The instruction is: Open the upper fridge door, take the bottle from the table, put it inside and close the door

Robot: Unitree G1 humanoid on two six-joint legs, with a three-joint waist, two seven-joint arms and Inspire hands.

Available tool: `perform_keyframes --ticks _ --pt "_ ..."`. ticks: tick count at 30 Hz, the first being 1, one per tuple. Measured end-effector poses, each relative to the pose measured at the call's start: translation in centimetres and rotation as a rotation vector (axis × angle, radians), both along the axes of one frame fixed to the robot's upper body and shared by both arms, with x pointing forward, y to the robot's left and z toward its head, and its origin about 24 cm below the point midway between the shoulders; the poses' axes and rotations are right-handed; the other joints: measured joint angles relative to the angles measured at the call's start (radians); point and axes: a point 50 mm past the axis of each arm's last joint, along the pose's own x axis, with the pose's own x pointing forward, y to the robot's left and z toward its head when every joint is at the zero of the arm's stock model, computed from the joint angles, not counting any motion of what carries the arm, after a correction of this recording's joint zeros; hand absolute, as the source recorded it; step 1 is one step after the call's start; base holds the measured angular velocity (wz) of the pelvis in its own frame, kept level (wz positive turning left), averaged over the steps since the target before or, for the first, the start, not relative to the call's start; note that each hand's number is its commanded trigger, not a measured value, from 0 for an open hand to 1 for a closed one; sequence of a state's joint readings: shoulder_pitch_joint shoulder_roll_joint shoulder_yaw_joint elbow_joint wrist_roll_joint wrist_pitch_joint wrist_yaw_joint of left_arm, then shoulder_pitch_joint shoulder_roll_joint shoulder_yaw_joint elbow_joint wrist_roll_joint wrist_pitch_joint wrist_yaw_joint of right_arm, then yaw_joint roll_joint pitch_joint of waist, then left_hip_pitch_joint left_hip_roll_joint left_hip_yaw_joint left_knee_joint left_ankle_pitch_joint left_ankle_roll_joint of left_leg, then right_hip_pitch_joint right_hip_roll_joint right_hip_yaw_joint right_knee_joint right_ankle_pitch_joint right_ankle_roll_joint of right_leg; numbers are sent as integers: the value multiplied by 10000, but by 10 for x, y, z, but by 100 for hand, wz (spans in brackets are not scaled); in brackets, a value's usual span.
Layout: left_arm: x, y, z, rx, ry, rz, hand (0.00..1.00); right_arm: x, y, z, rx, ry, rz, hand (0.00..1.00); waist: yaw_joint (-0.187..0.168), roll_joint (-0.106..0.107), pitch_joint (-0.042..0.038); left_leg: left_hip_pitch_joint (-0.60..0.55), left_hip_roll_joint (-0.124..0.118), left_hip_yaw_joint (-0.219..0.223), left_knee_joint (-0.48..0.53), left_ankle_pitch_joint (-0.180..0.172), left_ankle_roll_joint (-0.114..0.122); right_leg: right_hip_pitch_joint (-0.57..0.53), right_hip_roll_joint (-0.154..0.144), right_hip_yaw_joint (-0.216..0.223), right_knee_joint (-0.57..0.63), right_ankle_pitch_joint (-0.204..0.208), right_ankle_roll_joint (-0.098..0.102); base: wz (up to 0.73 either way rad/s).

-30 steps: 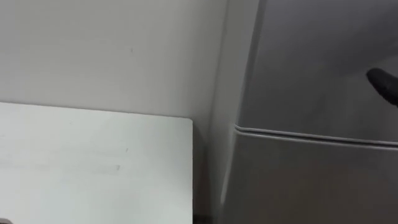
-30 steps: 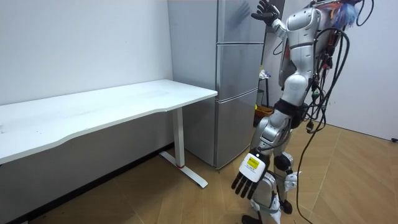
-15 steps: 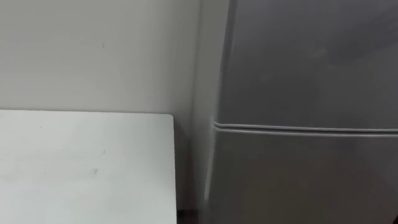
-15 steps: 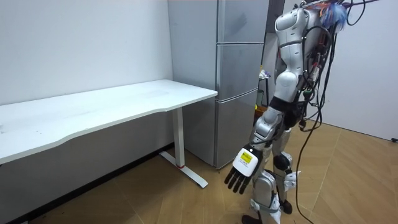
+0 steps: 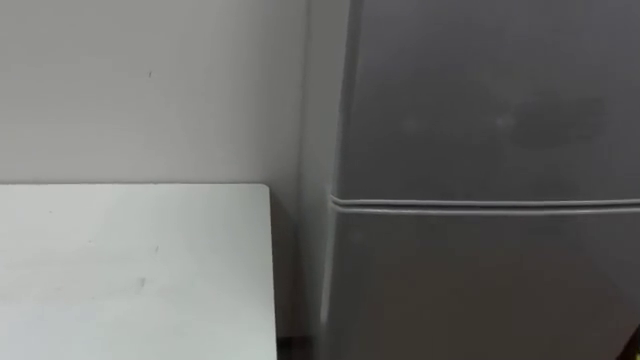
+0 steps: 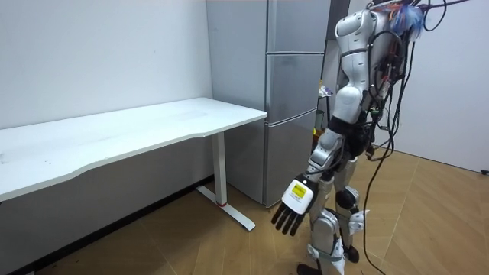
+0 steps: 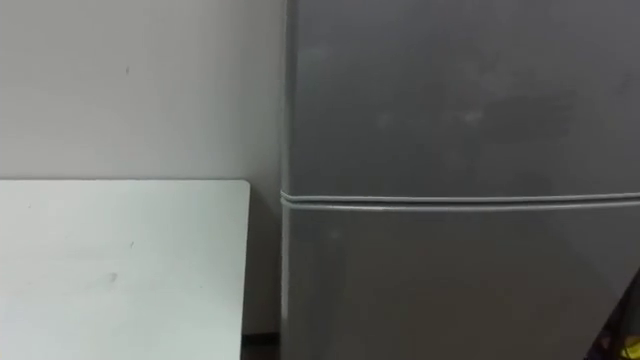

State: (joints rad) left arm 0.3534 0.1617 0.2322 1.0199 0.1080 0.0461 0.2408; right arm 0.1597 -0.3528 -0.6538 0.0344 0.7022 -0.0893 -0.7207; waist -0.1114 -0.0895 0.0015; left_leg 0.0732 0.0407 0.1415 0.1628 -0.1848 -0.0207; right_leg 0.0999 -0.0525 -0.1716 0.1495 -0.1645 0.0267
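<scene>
Bottle: cannot tell where it is; the left hand point(image 6: 294, 210) has none. That hand hangs low by the leg, fingers straight and spread, empty. The fridge point(image 5: 480, 150) stands close ahead, doors closed, right side cut off. The white table point(image 5: 130, 270) edge sits just beside it, with a dark gap between. There is open wooden floor point(image 6: 428, 221) behind the robot.

The two eye views look from the robot's head, close up, at the front of the fridge point(image 5: 480, 120), with the table point(image 5: 120, 270) corner at their left. The room view stands well off, showing the robot without its head, the same fridge and table.
</scene>
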Motion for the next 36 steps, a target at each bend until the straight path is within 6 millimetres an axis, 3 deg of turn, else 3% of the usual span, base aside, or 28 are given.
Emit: perform_keyframes --ticks 4,5,6,7,9,12,18,22,28,31,36 --pt "10 0 0 41 -280 -104 0 -21 6 -49 1463 1274 -664 0 91 37 4 -5 -4 20 -13 -3 1 -31 -6 37 3 -8 8 0" --pt "12 -2 0 27 -350 -85 0 -25 9 -63 1945 1636 -865 0 95 161 -32 -22 -13 16 -10 -7 8 -27 -14 29 -1 -9 9 0" --pt "14 -4 -1 -25 -414 -39 0 -29 10 -77 2350 2122 -1010 0 100 279 -17 -27 -18 16 3 -15 20 -30 -19 28 1 -10 11 0" --pt "15 -5 -2 -63 -482 40 0 -31 11 -84 2551 2379 -1061 0 99 169 -24 -26 -22 14 6 -17 21 -30 -23 30 4 -11 13 0" --pt "20 -9 -3 -170 -698 283 0 -39 17 -108 3470 3052 -1204 0 103 370 -31 -11 -21 15 3 -18 21 -23 -22 37 14 -14 17 0" --pt "22 -10 -3 -186 -825 259 0 -53 24 -132 4356 3727 -1486 0 87 535 -31 14 -20 17 -22 -14 16 -34 -24 20 18 -59 14 1" --pt "15 -11 -3 -282 -619 250 0 -87 54 -182 5979 5737 -1567 0 110 479 -48 32 -22 -115 -26 -41 -28 32 -17 -67 20 -175 5 7" --pt "15 -11 -3 -309 -623 208 0 -103 73 -200 6397 6994 -1123 0 129 491 -50 89 -23 -100 -21 -44 -31 63 -18 -50 14 -184 -3 -1" --pt "27 -15 -5 -508 -875 -106 0 -115 102 -224 5810 10346 2279 0 377 535 -33 94 -17 -20 1 -77 -33 7 -16 37 30 -198 5 -4" --pt "29 -16 -5 -599 -921 -186 0 -107 113 -230 4928 11574 4658 0 454 563 -20 99 -18 -39 -5 -85 -30 4 -15 31 22 -200 7 0" --pt "36 -18 -6 -647 -1019 -337 0 -94 133 -237 3542 13127 8444 0 900 567 -18 104 -12 -54 0 -85 -31 47 -8 -8 11 -188 -5 1"
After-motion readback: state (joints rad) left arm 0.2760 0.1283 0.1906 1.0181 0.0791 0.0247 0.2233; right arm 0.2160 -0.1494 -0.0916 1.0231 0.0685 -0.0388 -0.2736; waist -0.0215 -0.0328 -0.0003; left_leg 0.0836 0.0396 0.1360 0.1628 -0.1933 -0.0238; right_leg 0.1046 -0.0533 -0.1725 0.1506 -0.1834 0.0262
